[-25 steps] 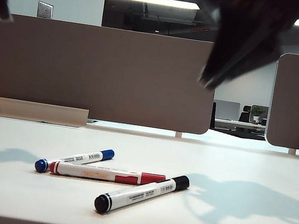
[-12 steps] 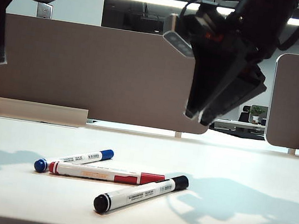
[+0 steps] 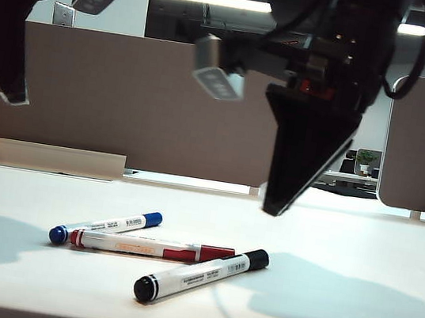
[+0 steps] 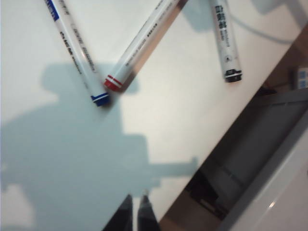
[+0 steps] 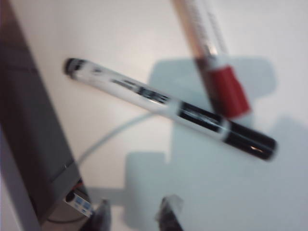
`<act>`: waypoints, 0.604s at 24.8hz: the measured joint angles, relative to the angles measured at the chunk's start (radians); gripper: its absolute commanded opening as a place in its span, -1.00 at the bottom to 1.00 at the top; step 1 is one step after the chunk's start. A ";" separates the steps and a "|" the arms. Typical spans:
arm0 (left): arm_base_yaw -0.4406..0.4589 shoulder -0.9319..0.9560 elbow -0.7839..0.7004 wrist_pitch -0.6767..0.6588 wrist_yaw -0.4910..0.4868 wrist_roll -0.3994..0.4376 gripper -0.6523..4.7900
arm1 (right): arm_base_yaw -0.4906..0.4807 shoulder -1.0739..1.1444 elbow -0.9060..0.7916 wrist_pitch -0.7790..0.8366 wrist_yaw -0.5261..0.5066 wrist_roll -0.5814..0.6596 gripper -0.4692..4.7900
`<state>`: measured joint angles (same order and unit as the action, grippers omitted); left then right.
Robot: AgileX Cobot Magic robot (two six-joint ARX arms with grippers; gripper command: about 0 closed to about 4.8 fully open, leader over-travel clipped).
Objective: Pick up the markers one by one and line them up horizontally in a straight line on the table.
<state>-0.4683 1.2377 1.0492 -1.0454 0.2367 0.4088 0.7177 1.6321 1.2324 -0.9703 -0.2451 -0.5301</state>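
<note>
On table (image 3: 350, 308) still unsorted: blue marker (image 3: 106, 227), red marker (image 3: 153, 247), black marker (image 3: 201, 275) clustered, splayed. Left gripper (image 4: 136, 212) nearly closed, empty, well left of black marker. Right gripper (image 5: 135, 214) parted, empty, above it.

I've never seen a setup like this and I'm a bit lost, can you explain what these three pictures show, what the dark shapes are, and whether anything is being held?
This is a robot with two arms, each ending in a two-finger hand. One picture is taken from a camera at table height looking across the white table; the other two come from small cameras on each wrist, looking down past the fingers.

In the table-level picture the dark shapes hanging above are the arms: the left hand at the far left, the right hand near the middle, lower down over the pens.

Three marker pens lie on the table: the blue marker, the red marker touching it at one end, and the black marker nearest the camera.

Nothing is held. The left hand's fingers are nearly together and empty; the right hand's fingers stand apart above the black marker.
</note>
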 measured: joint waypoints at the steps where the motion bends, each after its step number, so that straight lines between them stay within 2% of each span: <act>1: -0.001 0.000 0.000 0.001 -0.026 0.001 -0.71 | 0.014 0.001 0.000 0.000 0.003 -0.026 -0.43; 3: 0.005 0.000 0.000 0.002 -0.112 0.002 -0.78 | 0.048 0.001 0.000 0.000 0.056 -0.089 -0.44; 6: 0.014 -0.003 0.000 0.003 -0.187 0.002 -0.78 | 0.060 0.010 0.001 0.001 0.117 -0.160 -0.43; 8: 0.058 -0.011 0.005 0.004 -0.220 0.001 -0.78 | 0.064 0.012 0.001 -0.007 0.130 -0.244 -0.43; 10: 0.096 -0.024 0.013 0.006 -0.223 -0.002 -0.78 | 0.065 0.013 0.001 -0.008 0.139 -0.294 -0.43; 12: 0.171 -0.062 0.032 0.010 -0.199 -0.006 -0.78 | 0.064 0.014 0.001 -0.008 0.141 -0.356 -0.43; 15: 0.269 -0.134 0.037 0.011 -0.094 -0.010 -0.78 | 0.065 0.021 0.001 0.002 0.143 -0.445 -0.43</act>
<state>-0.1989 1.1034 1.0863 -1.0348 0.1429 0.3988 0.7826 1.6531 1.2335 -0.9680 -0.1017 -0.9749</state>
